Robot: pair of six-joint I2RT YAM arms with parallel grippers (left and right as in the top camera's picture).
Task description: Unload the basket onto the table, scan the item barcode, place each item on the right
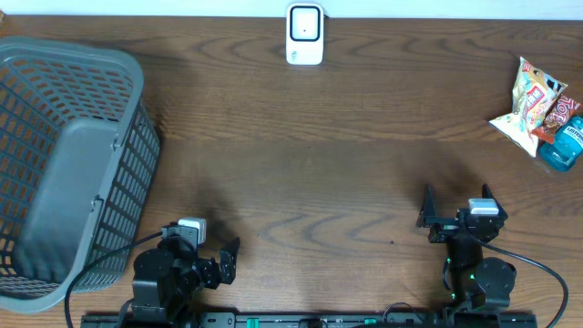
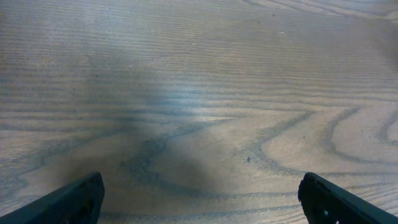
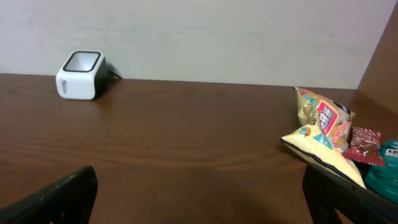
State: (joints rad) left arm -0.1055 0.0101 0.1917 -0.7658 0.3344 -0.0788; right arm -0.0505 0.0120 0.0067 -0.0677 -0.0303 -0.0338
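Overhead: a basket (image 1: 73, 164) fills the left and the scanner (image 1: 304, 35) sits far centre. The bag (image 1: 531, 102) lies far right, long axis running near to far, with a red packet (image 1: 561, 111) and a bottle (image 1: 562, 144) against its right side. The left gripper (image 1: 228, 262) and right gripper (image 1: 457, 202) sit near, both with jaws apart.

Left wrist: only table (image 2: 199, 93) between the spread fingertips.

Right wrist: the bottle is cut off at the right edge, and the bag's print is too small to read.

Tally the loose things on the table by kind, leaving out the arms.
Basket: 1
Scanner: 1
Snack packets: 2 (yellow bag, red packet)
Blue container: 1
Total: 5
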